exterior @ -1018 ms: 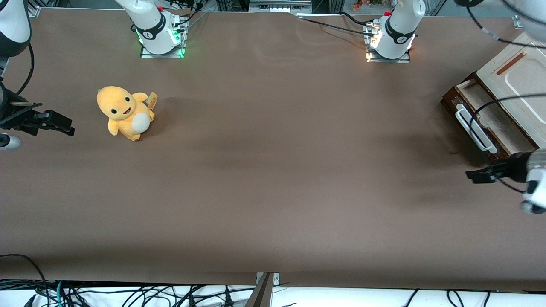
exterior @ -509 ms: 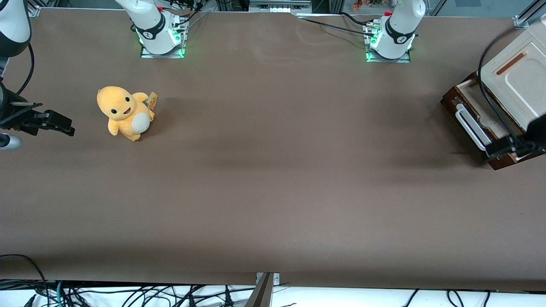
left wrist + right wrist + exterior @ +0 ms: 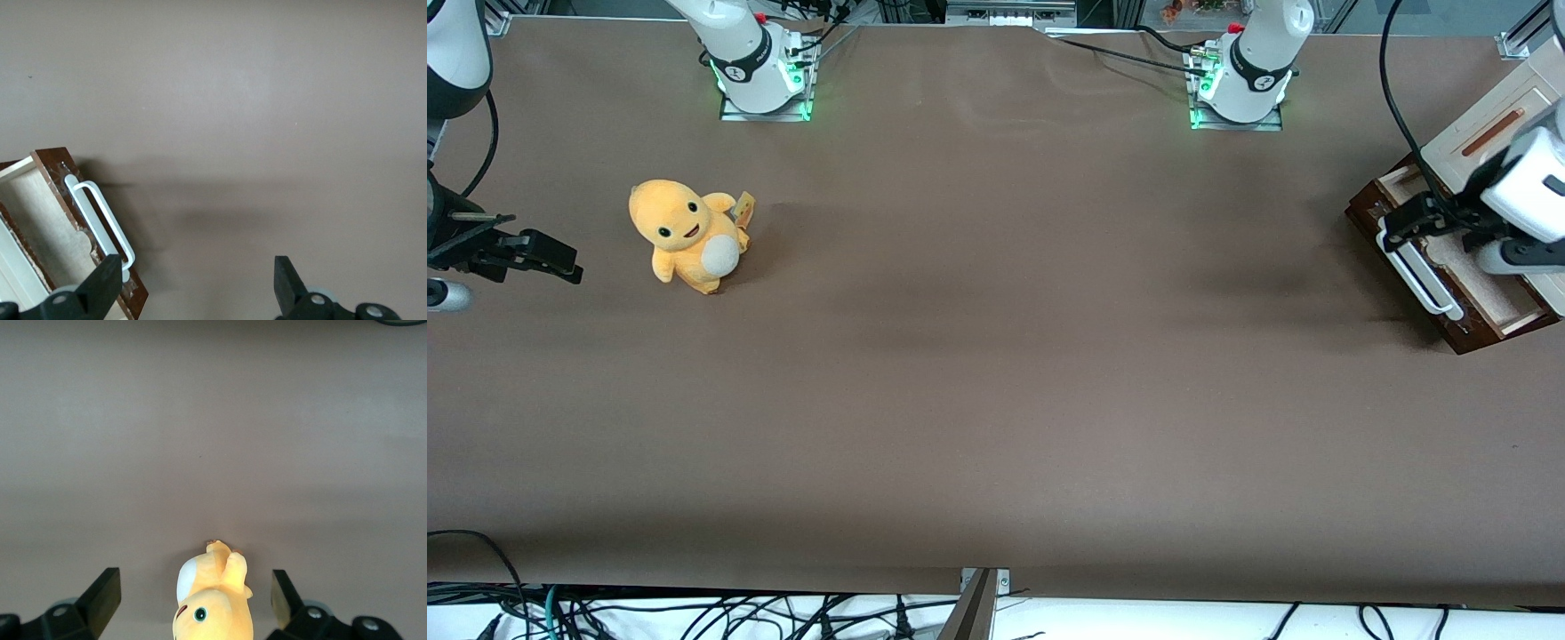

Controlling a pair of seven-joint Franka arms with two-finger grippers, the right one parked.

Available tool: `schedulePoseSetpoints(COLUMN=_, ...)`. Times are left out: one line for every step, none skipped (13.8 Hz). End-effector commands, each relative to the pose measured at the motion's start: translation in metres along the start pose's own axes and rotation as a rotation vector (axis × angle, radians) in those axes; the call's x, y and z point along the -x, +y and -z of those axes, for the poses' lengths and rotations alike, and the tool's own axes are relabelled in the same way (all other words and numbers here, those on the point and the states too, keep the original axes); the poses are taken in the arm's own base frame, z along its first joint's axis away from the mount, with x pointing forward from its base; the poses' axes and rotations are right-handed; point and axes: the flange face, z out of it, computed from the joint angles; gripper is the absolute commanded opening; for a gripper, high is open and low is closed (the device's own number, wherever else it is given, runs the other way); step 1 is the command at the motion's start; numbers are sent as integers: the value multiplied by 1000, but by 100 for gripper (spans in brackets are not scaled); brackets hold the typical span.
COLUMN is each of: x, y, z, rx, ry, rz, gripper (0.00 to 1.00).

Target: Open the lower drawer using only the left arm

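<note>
While the claw (image 3: 1392,222) is hovering spread over the white handle (image 3: 1416,269), the lower drawer (image 3: 1449,267) is sitting part-open at the bench's (image 3: 996,356) working-arm end; rigid, probably sliding lightly, so hook the handle mid-bar.

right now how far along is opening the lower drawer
Done: the lower drawer is already pulled out, its beige floor showing. In hand: the left arm's gripper hovers open above the white handle, gripping nothing. Left: at most pulling farther; I cannot judge full travel.
</note>
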Motion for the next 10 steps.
schedulePoseSetpoints(x=12, y=2, z=2, rx=-17, ry=1, rz=-23, gripper=100)
schedulePoseSetpoints(x=13, y=6, z=3, rx=10, ry=1, rz=-24, gripper=100)
schedulePoseSetpoints(x=13, y=8, z=3, rx=24, ry=0, rz=-23, gripper=100)
schedulePoseSetpoints(x=13, y=7, z=3, rx=28, ry=0, rz=-25, gripper=100)
schedulePoseSetpoints(x=12, y=6, z=3, rx=39, ry=1, rz=-24, gripper=100)
schedulePoseSetpoints(x=12, y=7, z=3, rx=66, ry=1, rz=-21, gripper=100)
schedulePoseSetpoints(x=12, y=8, z=2, rx=69, ry=-2, rz=-22, gripper=100)
schedulePoseSetpoints(x=12, y=9, z=1, rx=69, ry=-3, rz=-22, gripper=100)
schedulePoseSetpoints(x=12, y=8, z=1, rx=69, ry=-3, rz=-22, gripper=100)
schedulePoseSetpoints(x=12, y=7, z=1, rx=69, ry=-3, rz=-19, gripper=100)
